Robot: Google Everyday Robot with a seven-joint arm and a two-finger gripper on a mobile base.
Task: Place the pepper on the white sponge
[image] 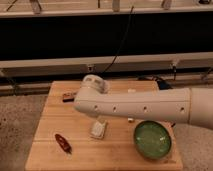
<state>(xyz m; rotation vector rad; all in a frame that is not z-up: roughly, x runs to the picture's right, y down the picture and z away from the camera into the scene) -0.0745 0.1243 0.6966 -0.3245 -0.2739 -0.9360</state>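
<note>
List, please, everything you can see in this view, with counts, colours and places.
table: one, light wood, centre of view
pepper: one, dark red, table's front left
white sponge: one, off-white, centre front, just below the arm
bowl: one, green, front right
bar: one, brown-red, back left, partly behind the arm
cable: one, black, hanging behind the table
arm: one, white, reaching from the right across the table
hand: one, hidden behind the arm's left end, over the table's middle
</note>
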